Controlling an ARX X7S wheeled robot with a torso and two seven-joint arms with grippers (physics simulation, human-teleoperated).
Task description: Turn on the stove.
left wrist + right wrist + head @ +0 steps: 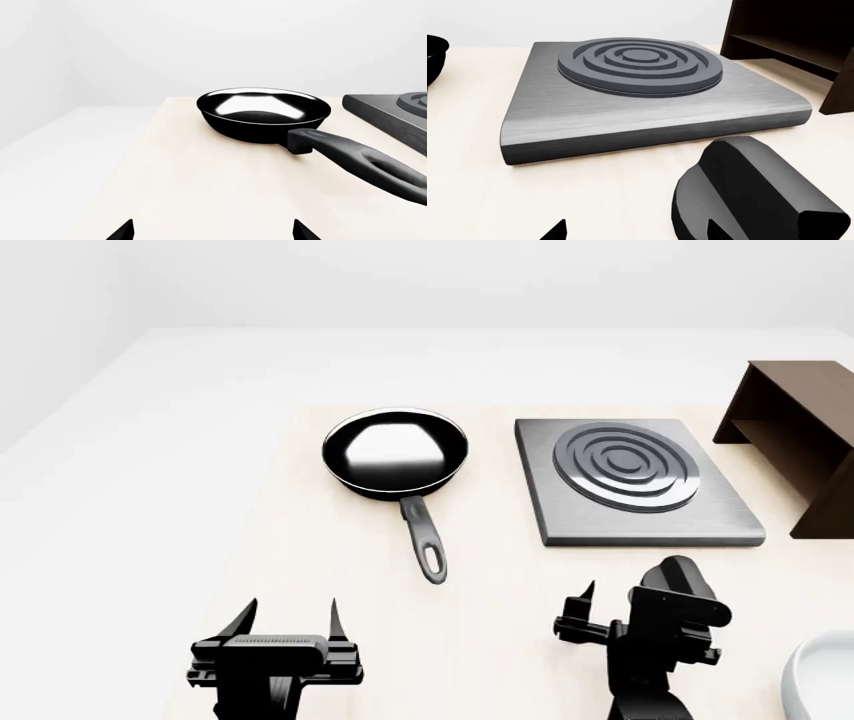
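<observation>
The stove is a flat grey metal hotplate (638,502) with a dark ring burner (627,465), right of centre on the pale table; it also fills the right wrist view (627,112). Its black ridged knob (754,200) stands apart, just before the hotplate's near edge. My right gripper (635,231) is open and empty, with one fingertip (715,231) in front of the knob and the knob off to the side of the gap. In the head view my right gripper (617,608) is hard to separate from the knob. My left gripper (287,620) is open and empty, short of the pan's handle and off to its left.
A black frying pan (394,453) sits left of the stove, its handle (424,540) pointing toward me; the left wrist view shows it (263,114). A dark brown open box (798,430) stands at the far right. A white rounded object (821,680) is at the near right corner.
</observation>
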